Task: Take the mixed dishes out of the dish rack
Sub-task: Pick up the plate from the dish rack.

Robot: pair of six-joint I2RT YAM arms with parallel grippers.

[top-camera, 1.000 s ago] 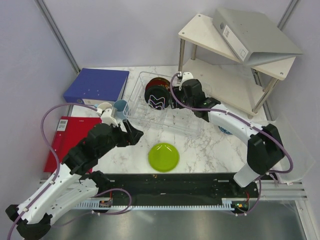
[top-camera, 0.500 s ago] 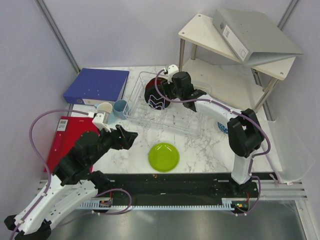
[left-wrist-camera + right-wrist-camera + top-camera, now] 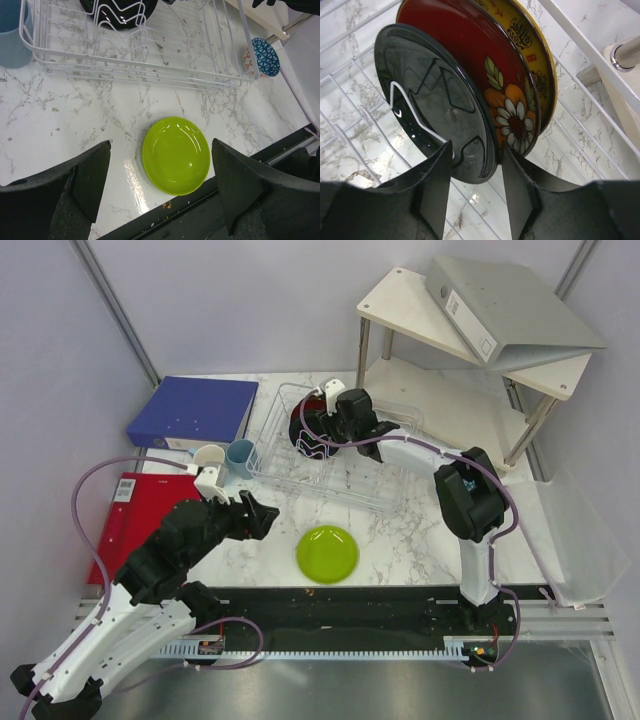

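Note:
The clear dish rack (image 3: 352, 486) holds an upright black plate (image 3: 435, 95), a red flowered bowl (image 3: 485, 60) behind it and a yellow-brown patterned plate (image 3: 542, 60) last. My right gripper (image 3: 322, 432) is open; in the right wrist view (image 3: 476, 150) its fingers straddle the black plate's lower rim with a gap on both sides. My left gripper (image 3: 161, 150) is open and empty, hovering above the table to the left of the lime-green plate (image 3: 327, 553). A light blue cup (image 3: 240, 454) and a cream mug (image 3: 208, 458) stand left of the rack. The blue patterned bowl (image 3: 260, 56) sits right of it.
A blue binder (image 3: 195, 410) lies at the back left and a red binder (image 3: 125, 512) at the left. The white two-tier shelf (image 3: 440, 390) with a grey binder (image 3: 510, 310) on top stands at the back right. A black rail (image 3: 350, 605) runs along the near edge.
My right gripper has moved left along the rack and now sits around the black plate's rim. My left gripper has barely moved, still open.

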